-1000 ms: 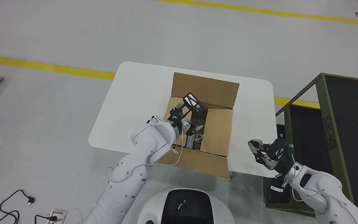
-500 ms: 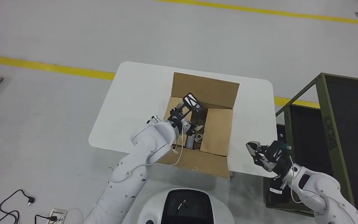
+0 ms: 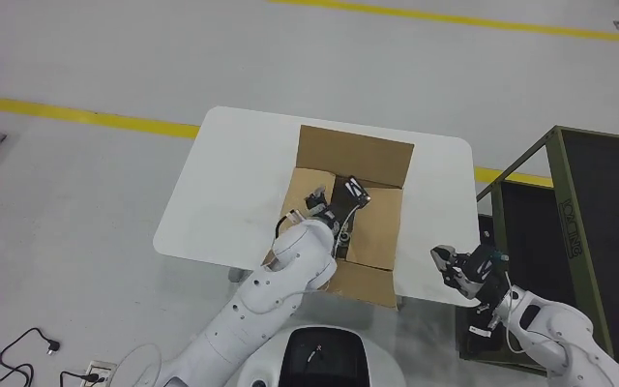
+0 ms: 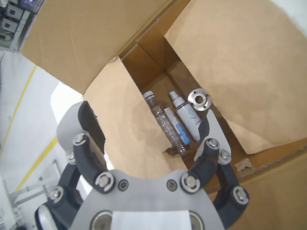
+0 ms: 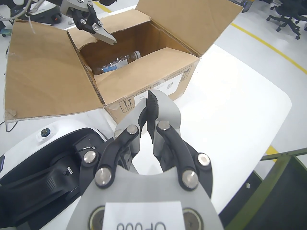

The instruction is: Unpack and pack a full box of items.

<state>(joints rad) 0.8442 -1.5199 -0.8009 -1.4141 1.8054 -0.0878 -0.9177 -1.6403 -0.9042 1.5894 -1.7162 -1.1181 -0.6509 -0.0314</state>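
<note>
While the cardboard box (image 3: 353, 155) stood open in the middle of the white surface (image 3: 227, 184), its near flap reaching the near edge, the left claw (image 4: 146, 111) hung over the opening with its fingers spread wide and nothing between them. From that wrist the box floor showed a clear plastic bottle (image 4: 168, 125), a white spray bottle (image 4: 185, 116) and a round metal flange (image 4: 199, 99) lying close together, whereas from above the arm's wrist covered most of the opening. The right claw (image 5: 149, 99), its fingers closed together on nothing, hovered by the near right corner, well apart from the box.
</note>
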